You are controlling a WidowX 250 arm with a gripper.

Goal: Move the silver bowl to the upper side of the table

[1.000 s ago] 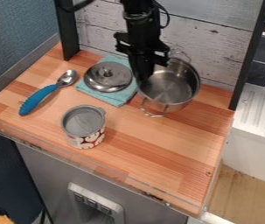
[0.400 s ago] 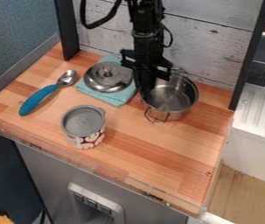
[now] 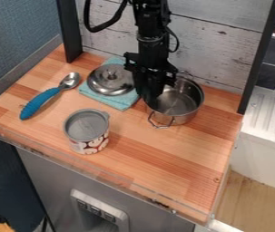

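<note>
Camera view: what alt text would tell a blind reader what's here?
A black robot arm hangs over a wooden table, its tool at the left rim of a silver, two-handled bowl. Left of it, a metal lid rests on a teal cloth, with a blue-handled spoon beyond.

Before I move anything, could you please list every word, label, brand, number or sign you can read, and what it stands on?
There are none that I can read.
Can: red, white and dark print, no legible text.
Grey front panel: any marks are too small to read.
</note>
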